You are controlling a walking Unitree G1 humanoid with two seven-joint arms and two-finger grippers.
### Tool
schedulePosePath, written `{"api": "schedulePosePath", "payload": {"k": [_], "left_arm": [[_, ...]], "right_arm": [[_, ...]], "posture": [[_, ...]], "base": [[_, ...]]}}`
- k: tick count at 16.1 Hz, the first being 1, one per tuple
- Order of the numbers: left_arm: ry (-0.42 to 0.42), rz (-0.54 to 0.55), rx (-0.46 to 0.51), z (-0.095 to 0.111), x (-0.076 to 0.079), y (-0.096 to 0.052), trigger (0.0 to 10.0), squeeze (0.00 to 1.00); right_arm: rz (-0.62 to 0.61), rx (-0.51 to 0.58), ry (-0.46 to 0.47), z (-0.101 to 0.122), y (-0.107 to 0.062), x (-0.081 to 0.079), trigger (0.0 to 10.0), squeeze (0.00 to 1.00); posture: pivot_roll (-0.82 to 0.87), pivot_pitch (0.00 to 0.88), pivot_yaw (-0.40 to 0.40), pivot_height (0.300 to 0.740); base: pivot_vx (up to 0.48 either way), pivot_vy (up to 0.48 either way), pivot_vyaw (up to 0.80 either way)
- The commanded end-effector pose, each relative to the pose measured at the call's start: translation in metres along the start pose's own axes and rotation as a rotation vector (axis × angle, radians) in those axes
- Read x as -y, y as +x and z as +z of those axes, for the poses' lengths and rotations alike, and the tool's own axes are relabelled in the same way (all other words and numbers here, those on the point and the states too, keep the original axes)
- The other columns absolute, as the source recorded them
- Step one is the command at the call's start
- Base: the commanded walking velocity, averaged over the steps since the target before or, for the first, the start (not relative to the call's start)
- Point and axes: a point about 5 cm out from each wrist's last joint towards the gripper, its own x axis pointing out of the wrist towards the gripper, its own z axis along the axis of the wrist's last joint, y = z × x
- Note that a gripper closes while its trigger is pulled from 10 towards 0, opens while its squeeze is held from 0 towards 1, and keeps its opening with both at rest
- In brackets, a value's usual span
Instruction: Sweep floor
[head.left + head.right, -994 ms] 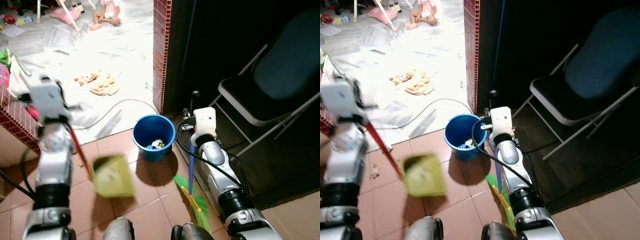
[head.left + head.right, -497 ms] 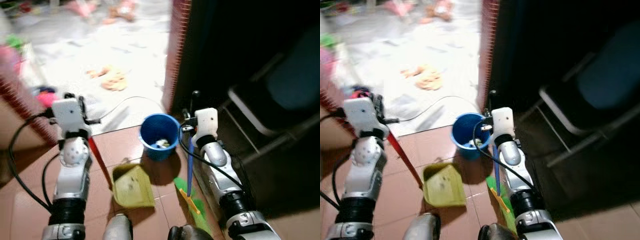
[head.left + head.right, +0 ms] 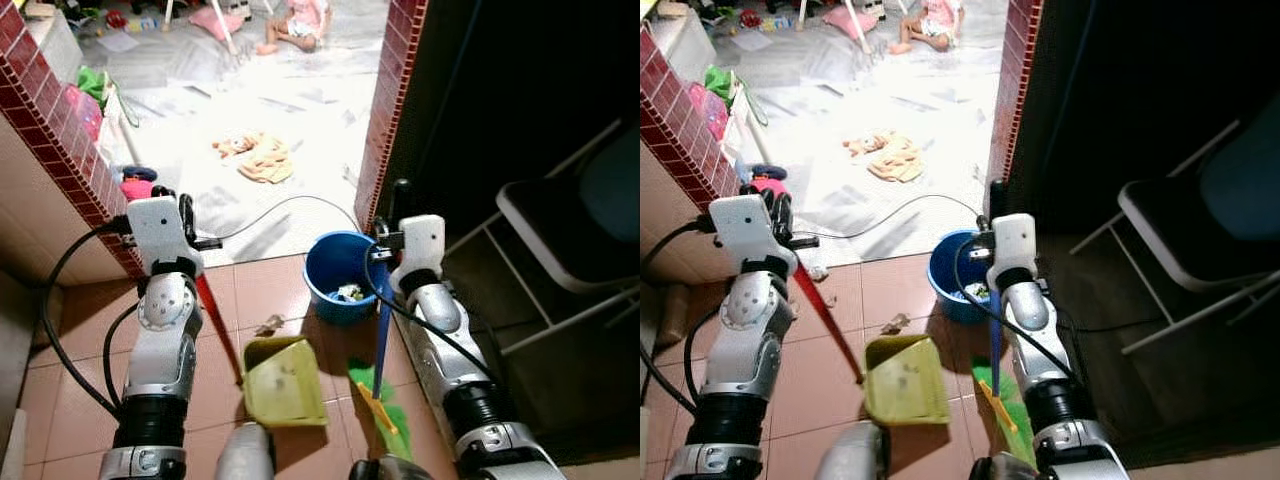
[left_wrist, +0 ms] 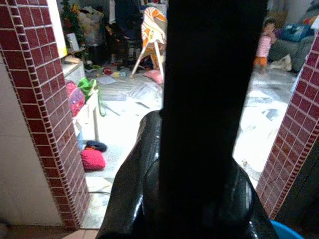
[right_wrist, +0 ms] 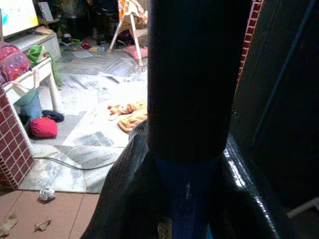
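Dustpan (image 3: 283, 380) lowered to tiles beside bucket (image 3: 343, 275) | left gripper (image 3: 188, 226) pinches red handle (image 3: 219, 326), right gripper (image 3: 392, 228) pinches broom (image 3: 381, 340) | you can sweep that scrap (image 3: 268, 325) in.

Terracotta floor tiles (image 3: 70, 390) lay underfoot, giving way ahead to a pale marble floor (image 3: 300, 110) in a brightly lit room. Red-brick tiled pillars (image 3: 385, 110) framed the opening on both sides — the one opposite (image 3: 60, 140) stood above a plain cream wall. To the far side a dark, unlit space held a folding chair (image 3: 575, 230) with a dark seat. On the marble lay a crumpled orange cloth (image 3: 255, 155), a thin cable (image 3: 280, 205) and scattered toys; a person (image 3: 295, 20) sat at the far end.
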Motion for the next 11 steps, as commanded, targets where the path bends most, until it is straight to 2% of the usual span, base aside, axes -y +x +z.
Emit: {"api": "schedulePosePath", "payload": {"k": [1, 9, 11], "left_arm": [[-0.004, -0.008, 0.076, 0.020, 0.001, 0.006, 10.0, 0.00], [-0.011, -0.028, 0.094, 0.027, 0.011, 0.007, 10.0, 0.00], [0.000, -0.033, 0.123, 0.031, 0.011, 0.005, 10.0, 0.00]], "right_arm": [[0.010, 0.024, 0.042, 0.005, 0.001, -0.007, 10.0, 0.00], [0.014, 0.030, 0.050, 0.006, 0.002, -0.006, 10.0, 0.00], [0.014, 0.031, 0.049, 0.006, 0.001, -0.006, 10.0, 0.00]], "posture": [[-0.02, 0.087, 0.010, 0.740], [-0.02, 0.089, 0.012, 0.740], [-0.02, 0.088, 0.011, 0.740]], "base": [[0.000, 0.480, 0.00], [0.000, 0.473, 0.00], [0.000, 0.000, 0.00]]}}
